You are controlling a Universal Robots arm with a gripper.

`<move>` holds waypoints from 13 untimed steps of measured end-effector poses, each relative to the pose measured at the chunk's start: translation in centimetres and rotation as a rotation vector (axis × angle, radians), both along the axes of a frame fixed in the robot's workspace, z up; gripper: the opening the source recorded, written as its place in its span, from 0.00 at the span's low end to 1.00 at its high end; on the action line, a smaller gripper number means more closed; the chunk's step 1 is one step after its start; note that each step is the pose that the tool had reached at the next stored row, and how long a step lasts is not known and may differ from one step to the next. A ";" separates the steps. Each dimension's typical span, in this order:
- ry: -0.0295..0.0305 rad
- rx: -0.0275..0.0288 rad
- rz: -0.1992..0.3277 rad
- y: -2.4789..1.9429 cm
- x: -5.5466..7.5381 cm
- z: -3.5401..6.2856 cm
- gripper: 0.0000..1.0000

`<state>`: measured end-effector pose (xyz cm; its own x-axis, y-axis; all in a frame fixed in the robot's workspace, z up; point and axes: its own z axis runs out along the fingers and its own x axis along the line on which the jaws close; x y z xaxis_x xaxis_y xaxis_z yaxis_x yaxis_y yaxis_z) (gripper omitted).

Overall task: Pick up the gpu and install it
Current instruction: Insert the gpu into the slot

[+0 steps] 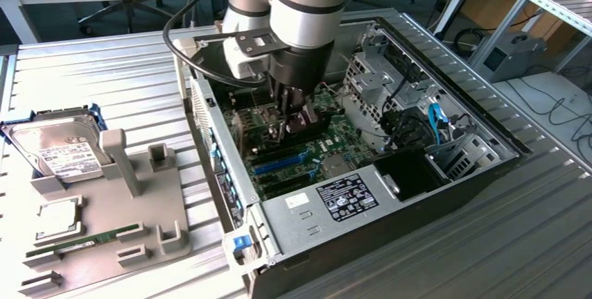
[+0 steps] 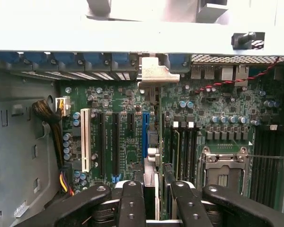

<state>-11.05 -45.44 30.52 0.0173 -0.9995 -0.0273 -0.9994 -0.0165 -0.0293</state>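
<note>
1. Silver end bracket first: the gpu hangs edge-on inside the case, and its bracket sits tight against the case's rear wall, beside the row of blue slot clips.
2. I see the gripper clamped on the gpu, one finger on each flat face, gripping it near the middle of its length.
3. In the exterior view the gripper is down in the middle of the case, with the dark gpu between its fingers just above the motherboard.
4. The card's long axis runs straight to the case's rear wall, parallel to the expansion slots. Its thin edge faces me, so I cannot tell which face is black and which green.
5. The card lines up just beside the blue slot; I cannot tell whether its lower edge touches the slot.
6. Room in the case is tight on one side: the RAM slots run close alongside the card, with the CPU socket beyond them.
7. On the other side the case offers more room: black slots and a white slot lie low, and a cable bundle hugs the case wall well apart from the card.
8. At the case's upper rim the arm has open space all round.
</note>
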 end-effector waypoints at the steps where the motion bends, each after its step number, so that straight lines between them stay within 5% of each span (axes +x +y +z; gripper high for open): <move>1: 0.0000 0.0000 0.000 0.00 0.0 -0.03 0.27; 13: 0.0000 0.0000 0.000 0.00 -0.5 -0.67 0.27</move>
